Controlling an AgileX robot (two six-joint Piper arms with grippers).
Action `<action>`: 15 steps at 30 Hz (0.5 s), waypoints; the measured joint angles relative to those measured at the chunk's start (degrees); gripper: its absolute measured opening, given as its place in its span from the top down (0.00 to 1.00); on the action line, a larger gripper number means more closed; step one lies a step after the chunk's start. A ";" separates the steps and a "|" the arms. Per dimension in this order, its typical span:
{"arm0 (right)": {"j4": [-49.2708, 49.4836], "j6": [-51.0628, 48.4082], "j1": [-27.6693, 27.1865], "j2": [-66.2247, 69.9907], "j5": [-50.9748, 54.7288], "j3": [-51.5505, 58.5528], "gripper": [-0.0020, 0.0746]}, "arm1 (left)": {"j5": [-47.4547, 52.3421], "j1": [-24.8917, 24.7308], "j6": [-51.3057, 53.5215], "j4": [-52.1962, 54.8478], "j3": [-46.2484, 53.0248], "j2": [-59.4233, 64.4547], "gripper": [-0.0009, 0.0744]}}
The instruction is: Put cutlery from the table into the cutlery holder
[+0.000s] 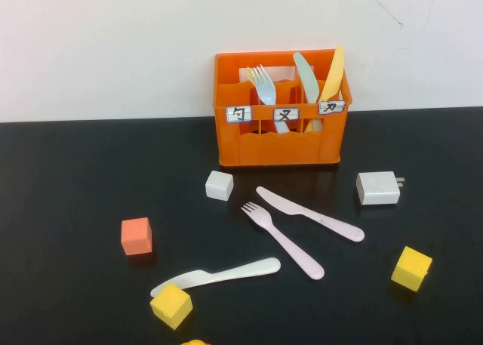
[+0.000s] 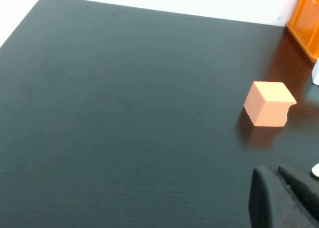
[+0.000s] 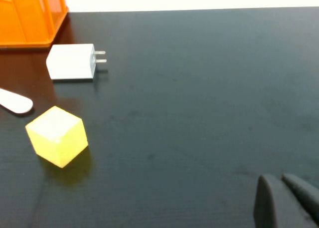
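On the black table lie a pale pink knife, a pale pink fork and a whitish knife, all in front of the orange cutlery holder. The holder contains a light blue fork, a light green knife and a yellow knife. Neither gripper shows in the high view. My left gripper is shut and empty, well above the table near an orange cube. My right gripper is shut and empty; the pink knife's handle end lies far from it.
A white cube, an orange cube, two yellow cubes and a white charger lie around the cutlery. The right wrist view shows the charger, a yellow cube and the holder's corner.
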 joint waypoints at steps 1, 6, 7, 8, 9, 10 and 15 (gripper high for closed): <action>0.00 0.00 0.00 0.00 0.00 0.00 0.97 | 0.00 0.00 0.00 0.00 0.00 0.00 0.99; 0.00 0.00 0.00 0.00 0.00 0.00 0.97 | 0.00 0.00 0.12 0.00 0.00 0.00 0.99; 0.00 0.00 0.00 0.00 0.00 0.00 0.97 | 0.00 0.00 0.12 0.00 0.00 0.00 0.99; 0.00 0.00 0.00 0.00 0.00 0.00 0.97 | 0.00 0.00 0.12 0.00 0.00 0.00 0.99; 0.00 0.00 0.00 0.00 0.00 0.00 0.97 | 0.00 0.00 0.12 0.00 0.00 0.00 0.99; 0.00 0.00 0.00 0.00 0.00 0.00 0.97 | 0.00 0.00 0.12 0.00 0.00 0.00 0.99; 0.00 0.00 0.00 0.00 -0.46 0.10 0.97 | -1.73 0.00 0.12 0.00 0.11 0.00 0.99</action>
